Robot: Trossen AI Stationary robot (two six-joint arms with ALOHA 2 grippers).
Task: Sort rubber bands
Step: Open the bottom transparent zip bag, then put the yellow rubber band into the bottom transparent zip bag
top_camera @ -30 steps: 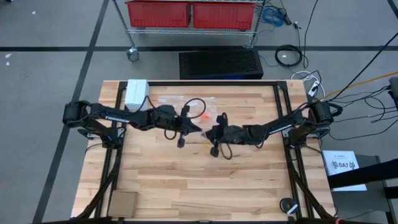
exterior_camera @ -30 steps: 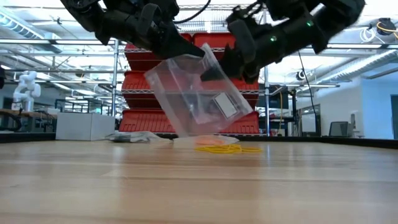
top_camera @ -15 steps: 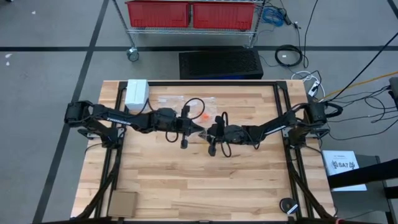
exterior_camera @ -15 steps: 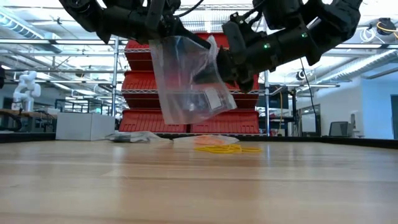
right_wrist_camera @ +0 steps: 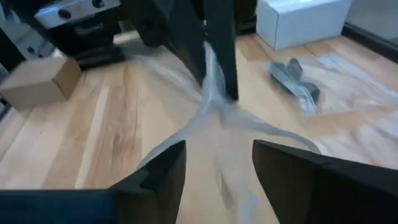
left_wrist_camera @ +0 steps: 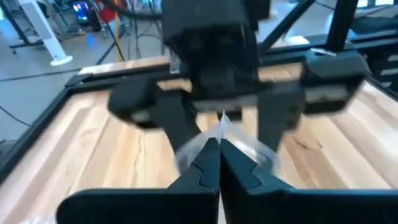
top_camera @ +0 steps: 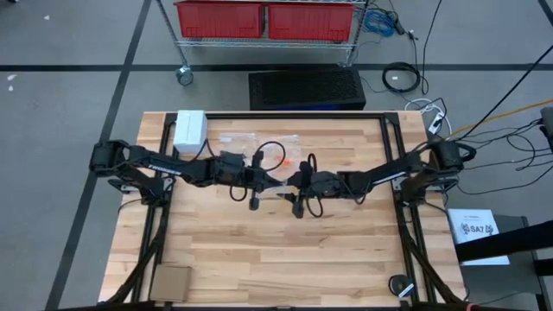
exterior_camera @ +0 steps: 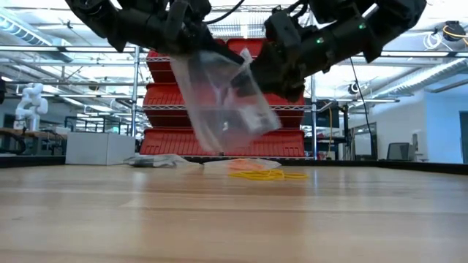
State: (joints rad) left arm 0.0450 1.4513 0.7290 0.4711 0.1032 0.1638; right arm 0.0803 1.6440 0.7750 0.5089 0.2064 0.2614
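A clear plastic zip bag (exterior_camera: 223, 102) hangs above the middle of the table, with my left gripper (left_wrist_camera: 219, 155) shut on its top edge. My right gripper (right_wrist_camera: 217, 171) faces the left one closely (top_camera: 289, 182). It is open, with one finger on each side of the bag's upper part (right_wrist_camera: 211, 106). A small pile of yellow and orange rubber bands (exterior_camera: 265, 174) lies on the wood toward the far edge, and shows as an orange spot (top_camera: 282, 160) in the high view. Something small and grey shows inside the hanging bag (exterior_camera: 256, 117). My left gripper pinches the bag's top edge (left_wrist_camera: 221, 127) between its two shut fingers, coming level from the table's left side. The bag hangs below the fingers, tilted and clear of the table. I cannot tell whether my right gripper's open fingers touch the film.
More clear bags (top_camera: 251, 142) lie flat near the far edge, one with dark contents (right_wrist_camera: 295, 81). A white box (top_camera: 190, 128) stands at the far left corner. A cardboard box (top_camera: 170, 282) sits at the near left. Bare wood lies toward the near edge.
My right gripper has opened and let go of the bag's upper right part. The bag had been stretched and tilted between both grippers with its lower end close to the table. It now hangs from my left gripper alone, a little higher.
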